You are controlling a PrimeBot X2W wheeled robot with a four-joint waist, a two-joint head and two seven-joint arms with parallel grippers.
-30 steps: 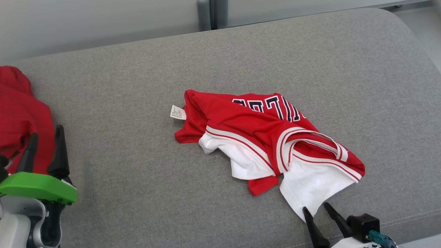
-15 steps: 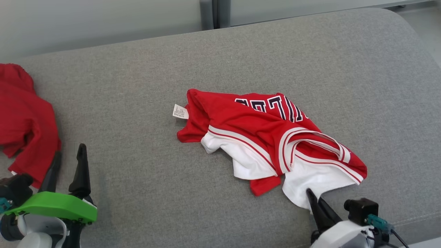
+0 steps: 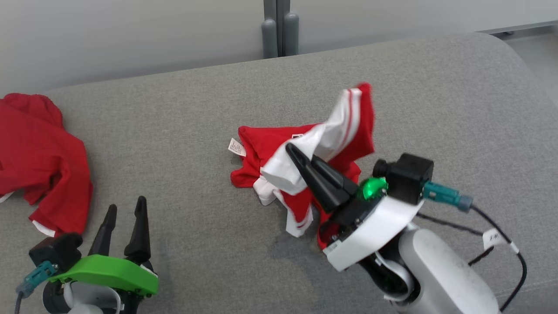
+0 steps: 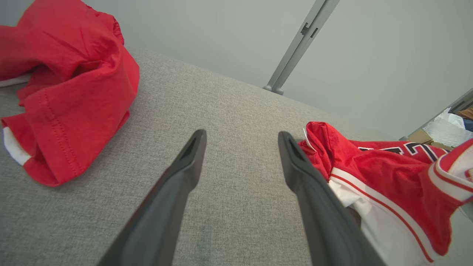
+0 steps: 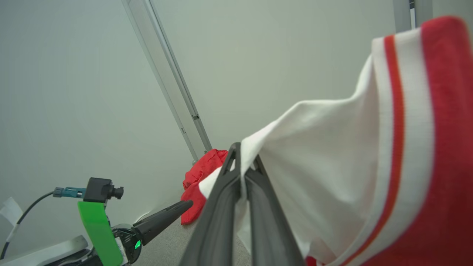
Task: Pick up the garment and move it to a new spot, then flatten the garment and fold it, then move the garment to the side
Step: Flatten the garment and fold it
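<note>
- Head view: the right hand (image 3: 301, 157) is closed on a white panel of the red-and-white basketball jersey (image 3: 348, 126). It holds one striped edge up off the grey woven couch seat (image 3: 174, 109).
  - The rest of the jersey lies bunched at mid-seat, its small white care label (image 3: 236, 147) poking out to the left.
  - I judge the pick-up is only begun. The carry, flattening, folding and final shift to the side are all left.
  - The left hand (image 3: 126, 207) hovers open at the near left, holding nothing.
  - A crumpled plain red shirt (image 3: 43, 165) takes the far left.
  - Bare seat lies between the two garments and, wider, to the right, until the seat rounds off at its right edge. A wall closes the far side.
- Left wrist view: the left hand (image 4: 242, 135) has its fingers spread over bare fabric — the red shirt (image 4: 74, 92) on one side, the jersey (image 4: 388, 170) just beside the other finger.
- Right wrist view: the right hand (image 5: 244, 155) pinches white cloth between shut fingers, and the jersey (image 5: 332, 166) drapes away from them. The cloth hides any edges beyond it.
</note>
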